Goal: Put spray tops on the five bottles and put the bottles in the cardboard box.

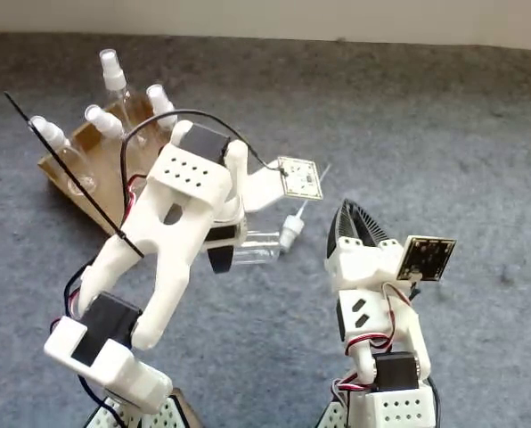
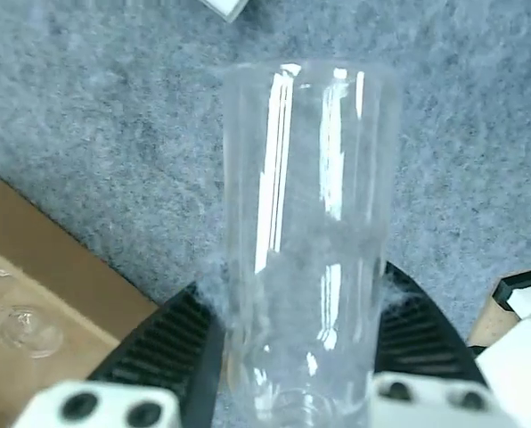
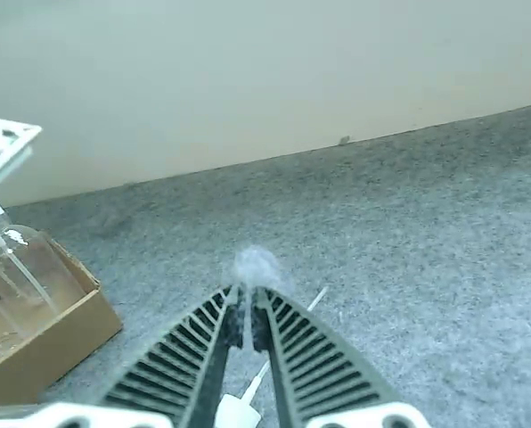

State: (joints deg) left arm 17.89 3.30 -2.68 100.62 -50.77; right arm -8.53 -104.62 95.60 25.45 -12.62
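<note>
A clear bottle (image 1: 258, 246) without a top is held above the grey carpet, and my left gripper (image 1: 223, 248) is shut on it. In the left wrist view the bottle (image 2: 306, 232) sits squeezed between the black fingers (image 2: 172, 343) of the left gripper (image 2: 297, 294). A loose white spray top (image 1: 292, 230) lies near the bottle's closed end, its thin tube pointing away. My right gripper (image 1: 344, 210) hovers shut and empty just right of that top; its tips (image 3: 246, 299) point over the spray top (image 3: 234, 412). The cardboard box (image 1: 56, 174) at the back left holds several capped bottles (image 1: 114, 76).
The box's wall (image 2: 34, 259) lies close beside the held bottle. The box (image 3: 52, 343) and a capped bottle (image 3: 16, 259) also appear in the right wrist view. Open carpet stretches to the right and back, up to a pale wall (image 3: 248, 80).
</note>
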